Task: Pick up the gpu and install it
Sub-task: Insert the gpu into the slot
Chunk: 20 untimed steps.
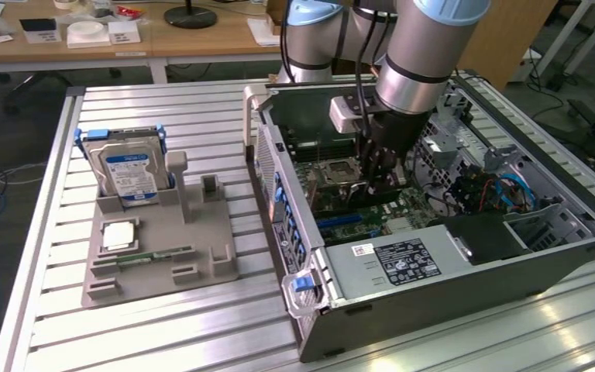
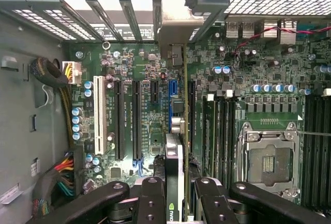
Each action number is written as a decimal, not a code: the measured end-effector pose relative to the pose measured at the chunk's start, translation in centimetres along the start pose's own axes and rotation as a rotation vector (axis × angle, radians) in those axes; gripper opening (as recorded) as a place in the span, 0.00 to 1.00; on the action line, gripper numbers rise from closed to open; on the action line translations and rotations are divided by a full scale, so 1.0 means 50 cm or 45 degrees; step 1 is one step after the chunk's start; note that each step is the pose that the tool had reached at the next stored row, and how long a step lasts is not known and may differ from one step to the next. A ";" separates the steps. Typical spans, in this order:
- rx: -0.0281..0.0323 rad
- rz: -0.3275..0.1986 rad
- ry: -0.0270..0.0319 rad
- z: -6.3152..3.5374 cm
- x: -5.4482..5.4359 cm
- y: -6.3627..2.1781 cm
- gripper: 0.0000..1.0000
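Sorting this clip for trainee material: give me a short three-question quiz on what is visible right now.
1. True or false: the gripper is shut on the gpu above the motherboard.
2. Where is the hard drive? A) flat on the table B) upright in the grey holder C) on the wooden desk
3. Fill in: the arm reaches into the open computer ____.
Key: 1 true; 2 B; 3 case.
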State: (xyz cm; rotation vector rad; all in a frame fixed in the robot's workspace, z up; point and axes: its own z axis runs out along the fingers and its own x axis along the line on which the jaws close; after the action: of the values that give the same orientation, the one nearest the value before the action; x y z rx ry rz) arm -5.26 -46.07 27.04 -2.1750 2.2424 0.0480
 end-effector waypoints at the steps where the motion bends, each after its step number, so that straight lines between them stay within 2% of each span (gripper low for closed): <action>1: -0.0001 0.000 0.0002 0.000 0.000 0.000 0.27; 20: 0.0001 0.000 -0.0001 0.019 0.001 0.023 0.27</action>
State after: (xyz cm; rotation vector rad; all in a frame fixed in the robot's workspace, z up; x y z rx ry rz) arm -6.40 -46.07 26.08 -2.1749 2.2424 0.0480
